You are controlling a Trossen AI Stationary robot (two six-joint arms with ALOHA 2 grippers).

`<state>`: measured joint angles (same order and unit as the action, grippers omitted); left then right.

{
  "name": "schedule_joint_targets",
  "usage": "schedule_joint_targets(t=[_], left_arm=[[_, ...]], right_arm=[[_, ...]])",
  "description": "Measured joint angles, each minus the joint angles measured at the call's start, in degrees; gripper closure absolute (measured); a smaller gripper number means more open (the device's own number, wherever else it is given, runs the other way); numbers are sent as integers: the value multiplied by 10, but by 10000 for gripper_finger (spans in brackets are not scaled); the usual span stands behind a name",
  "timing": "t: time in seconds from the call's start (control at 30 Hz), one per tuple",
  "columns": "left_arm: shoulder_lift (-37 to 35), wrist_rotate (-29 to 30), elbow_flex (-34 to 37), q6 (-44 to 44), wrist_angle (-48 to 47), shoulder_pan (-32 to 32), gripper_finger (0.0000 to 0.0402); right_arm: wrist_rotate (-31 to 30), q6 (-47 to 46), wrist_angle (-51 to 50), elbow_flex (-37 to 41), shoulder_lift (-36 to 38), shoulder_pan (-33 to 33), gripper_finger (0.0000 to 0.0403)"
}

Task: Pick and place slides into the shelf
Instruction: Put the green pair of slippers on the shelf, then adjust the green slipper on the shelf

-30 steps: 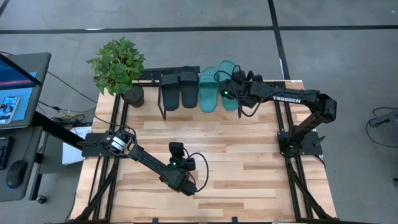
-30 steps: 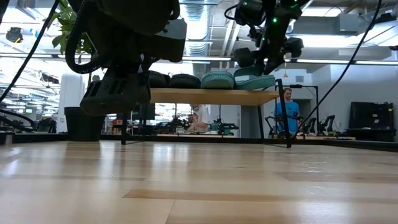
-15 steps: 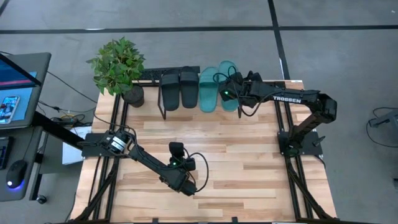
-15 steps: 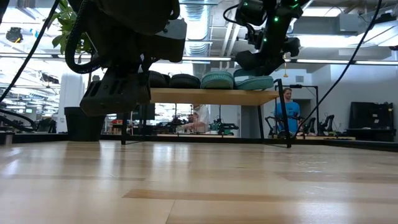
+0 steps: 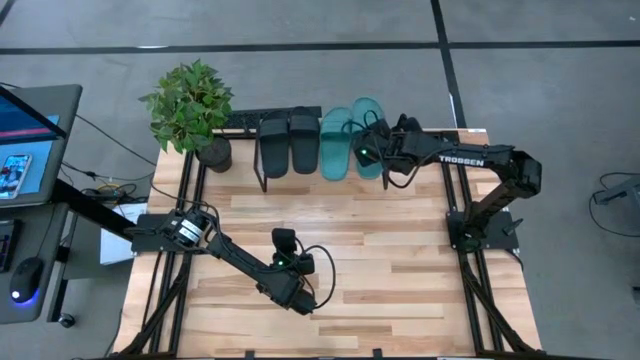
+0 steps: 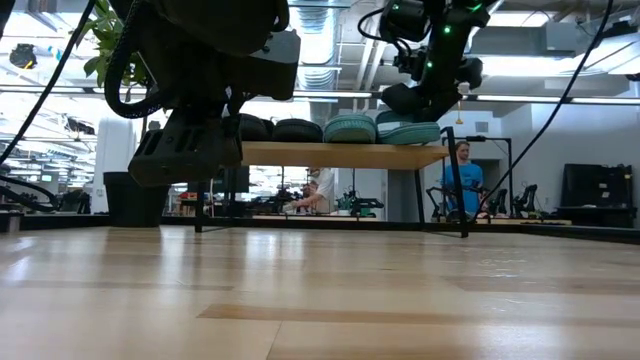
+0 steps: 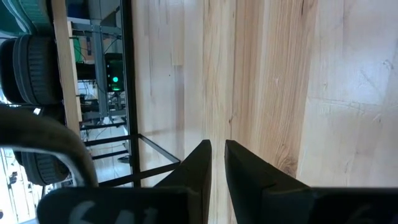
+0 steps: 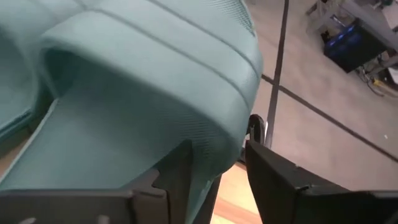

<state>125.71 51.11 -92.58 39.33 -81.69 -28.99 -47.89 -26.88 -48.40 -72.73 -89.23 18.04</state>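
Note:
All the slides lie side by side on the shelf (image 6: 340,155) at the table's far edge: two black ones (image 5: 273,145) (image 5: 304,140) and two teal ones. My right gripper (image 5: 372,148) is at the rightmost teal slide (image 5: 366,112), its fingers on either side of the strap's outer side. The other teal slide (image 5: 335,145) lies just left of it. My left gripper (image 5: 283,240) hangs shut above the bare middle of the table, far from the shelf. My right gripper has let go of the rightmost teal slide at the outer side of its broad strap (image 8: 217,134). One finger (image 8: 177,168) is under the strap and the other (image 8: 273,174) outside it. The fingers come from the table's right, slanting down. The slide's sole rests on the shelf top.
A potted plant (image 5: 188,105) stands at the shelf's left end. The shelf's thin black legs (image 6: 462,180) stand on the tabletop. Bare wooden tabletop (image 5: 400,250) lies between the shelf and the near edge. People (image 6: 462,170) show in the room beyond.
My right gripper has come down a little toward the shelf. The rightmost teal slide, held tilted a second ago, now lies level on the shelf beside the other teal one.

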Motion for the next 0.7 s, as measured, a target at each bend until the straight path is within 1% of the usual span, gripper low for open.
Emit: schedule_joint_targets(t=[0.17,0.33,0.47,0.6,0.7], left_arm=[[0,0,0,0,0,0,365],[0,0,0,0,0,0,365],[0,0,0,0,0,0,365],[0,0,0,0,0,0,365],[0,0,0,0,1,0,365]], right_arm=[[2,21,-2,0,0,-14,232],[0,35,-10,0,1,-26,221],[-7,35,-30,0,1,-36,222],[-50,35,-51,0,1,-63,231],[-75,35,-58,1,14,-91,239]])
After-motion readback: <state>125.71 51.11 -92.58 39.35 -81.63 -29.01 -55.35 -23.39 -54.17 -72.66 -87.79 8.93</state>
